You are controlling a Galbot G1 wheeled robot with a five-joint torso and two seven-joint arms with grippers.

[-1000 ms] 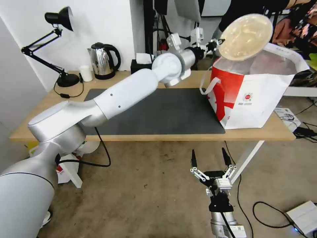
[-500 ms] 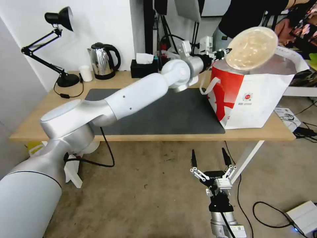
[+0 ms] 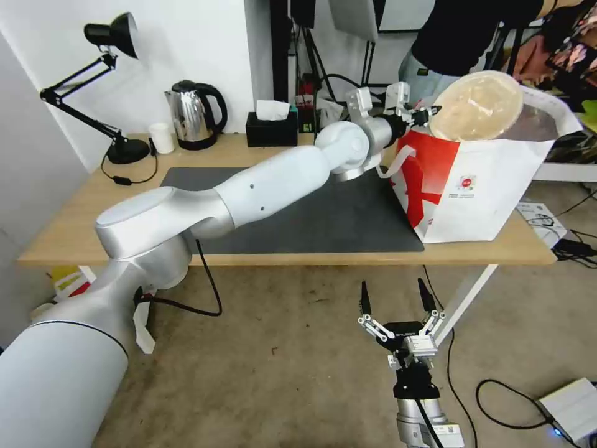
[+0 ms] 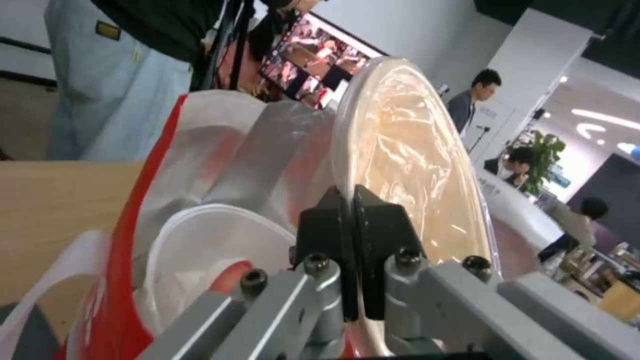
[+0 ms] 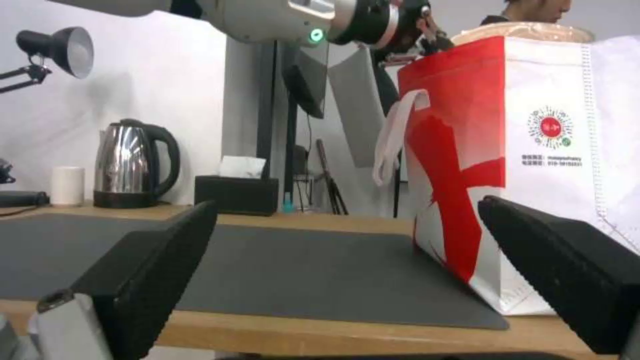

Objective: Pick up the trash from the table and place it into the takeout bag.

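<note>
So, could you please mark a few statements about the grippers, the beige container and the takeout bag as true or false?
1. The left gripper is shut on the rim of the beige lidded container. True.
2. The container lies flat on the dark grey mat. False: it is held tilted on edge at the mouth of the takeout bag.
3. The right gripper is open, below the table edge. True.
4. The takeout bag lies on its side. False: it stands upright on the table.
5. The black tissue box is inside the bag. False: it sits near the kettle.
</note>
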